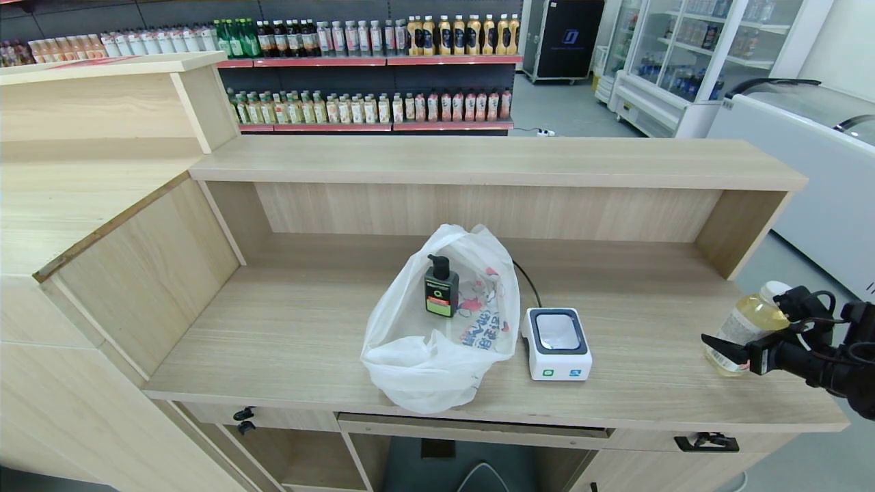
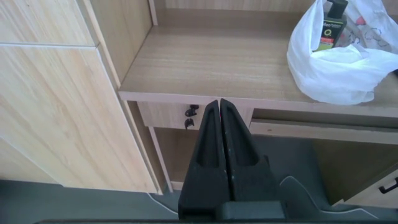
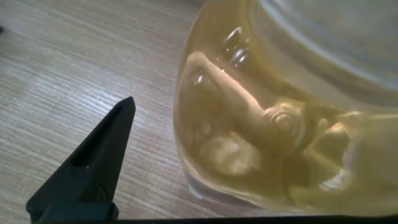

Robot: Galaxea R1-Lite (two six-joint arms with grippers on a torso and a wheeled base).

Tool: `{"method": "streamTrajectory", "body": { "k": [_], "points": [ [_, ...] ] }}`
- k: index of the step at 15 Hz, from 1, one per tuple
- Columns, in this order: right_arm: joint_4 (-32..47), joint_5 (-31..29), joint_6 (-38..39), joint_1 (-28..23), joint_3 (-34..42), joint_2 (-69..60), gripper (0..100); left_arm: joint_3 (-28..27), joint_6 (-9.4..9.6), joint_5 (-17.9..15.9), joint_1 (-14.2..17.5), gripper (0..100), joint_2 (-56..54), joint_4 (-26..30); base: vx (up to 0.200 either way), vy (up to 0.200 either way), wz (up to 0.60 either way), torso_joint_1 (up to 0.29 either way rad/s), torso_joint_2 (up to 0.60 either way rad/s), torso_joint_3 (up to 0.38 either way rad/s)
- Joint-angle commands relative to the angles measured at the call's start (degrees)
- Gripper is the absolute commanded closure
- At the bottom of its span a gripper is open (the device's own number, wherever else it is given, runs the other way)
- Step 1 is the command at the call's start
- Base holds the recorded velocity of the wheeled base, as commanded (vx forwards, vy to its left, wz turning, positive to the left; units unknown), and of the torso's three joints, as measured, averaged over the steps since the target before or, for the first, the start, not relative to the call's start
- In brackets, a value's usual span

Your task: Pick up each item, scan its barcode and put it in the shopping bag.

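Note:
A clear bottle of yellow liquid point(image 1: 745, 326) with a white cap stands near the counter's right end. My right gripper point(image 1: 744, 320) is open at it; one finger reaches along the bottle's front side, and in the right wrist view that finger point(image 3: 93, 168) stands a little apart from the bottle point(image 3: 280, 112). A dark pump bottle with a green label point(image 1: 441, 287) stands inside the white shopping bag point(image 1: 437, 335) at mid counter. The white barcode scanner point(image 1: 557, 342) sits just right of the bag. My left gripper point(image 2: 219, 104) is shut and empty, below the counter's front left edge.
The wooden counter point(image 1: 287, 321) has a raised back ledge point(image 1: 492, 160) and a side wall on the left. A black cable point(image 1: 530, 280) runs from the scanner behind the bag. Drawers with keys point(image 2: 191, 117) sit under the counter front.

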Motion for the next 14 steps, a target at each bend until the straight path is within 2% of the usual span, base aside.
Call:
{"method": "streamTrajectory", "body": {
  "k": [1,2,3,14],
  "points": [
    [0.0,0.0,0.0,0.2,-0.4,0.4,0,0.0,0.00,0.0,0.0,100,0.0,0.0,0.000,0.000,0.00,0.000,0.00,0.000],
    [-0.1,0.0,0.0,0.2,-0.4,0.5,0,0.0,0.00,0.0,0.0,100,0.0,0.0,0.000,0.000,0.00,0.000,0.00,0.000],
    [-0.3,0.0,0.0,0.4,-0.6,0.6,100,0.0,0.00,0.0,0.0,100,0.0,0.0,0.000,0.000,0.00,0.000,0.00,0.000],
    [-0.7,0.4,2.2,0.9,-2.6,-1.0,100,0.0,0.00,0.0,0.0,100,0.0,0.0,0.000,0.000,0.00,0.000,0.00,0.000]
  ]
}}
